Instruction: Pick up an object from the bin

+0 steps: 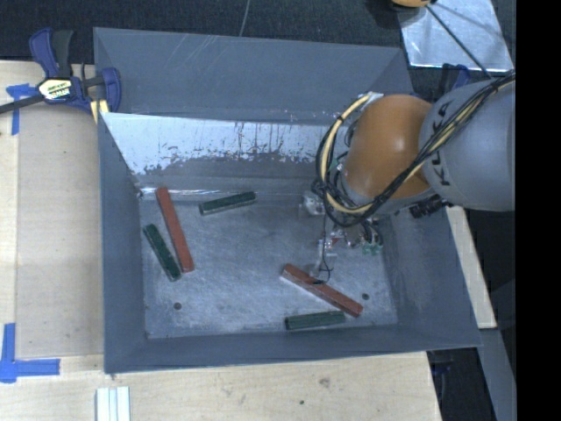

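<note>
My gripper hangs low in the right part of the bin, its thin fingers pointing down just above the upper left end of a reddish-brown flat stick that lies slanted on the floor. A dark green stick lies along the front wall just below that brown one. I see nothing between the fingers.
At the left lie a second reddish-brown stick and a dark green stick side by side. Another dark green stick lies near the back wall. The arm with its orange cover and cables fills the bin's right rear corner.
</note>
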{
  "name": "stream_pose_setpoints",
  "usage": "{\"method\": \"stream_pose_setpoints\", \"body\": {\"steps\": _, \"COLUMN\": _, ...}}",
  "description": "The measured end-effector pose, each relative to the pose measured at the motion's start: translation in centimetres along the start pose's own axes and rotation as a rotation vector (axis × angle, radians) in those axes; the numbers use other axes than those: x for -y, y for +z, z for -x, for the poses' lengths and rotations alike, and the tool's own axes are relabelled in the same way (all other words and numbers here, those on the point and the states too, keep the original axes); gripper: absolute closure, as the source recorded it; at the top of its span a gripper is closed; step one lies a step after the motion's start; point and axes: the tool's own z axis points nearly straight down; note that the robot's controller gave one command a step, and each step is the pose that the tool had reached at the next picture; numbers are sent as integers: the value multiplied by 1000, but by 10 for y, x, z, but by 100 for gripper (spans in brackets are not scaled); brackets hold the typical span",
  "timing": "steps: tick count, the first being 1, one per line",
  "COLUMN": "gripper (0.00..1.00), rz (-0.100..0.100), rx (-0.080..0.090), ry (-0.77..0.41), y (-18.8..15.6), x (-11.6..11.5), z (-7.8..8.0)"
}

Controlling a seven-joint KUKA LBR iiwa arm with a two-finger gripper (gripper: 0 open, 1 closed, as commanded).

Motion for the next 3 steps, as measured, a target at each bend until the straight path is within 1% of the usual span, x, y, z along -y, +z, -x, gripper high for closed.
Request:
{"method": "stream_pose_setpoints", "body": {"steps": 1, "gripper": 0, "rz": 0, "rx": 2, "ry": -67, "y": 11, "x": -2, "z": -40}}
{"method": "stream_pose_setpoints", "body": {"steps": 2, "gripper": 0, "rz": 0, "rx": -1, "ry": -82, "y": 3, "x": 8, "z": -49}}
{"method": "stream_pose_setpoints", "body": {"steps": 3, "gripper": 0, "rz": 0, "rx": -2, "ry": -127, "y": -21, "x": -37, "z": -78}}
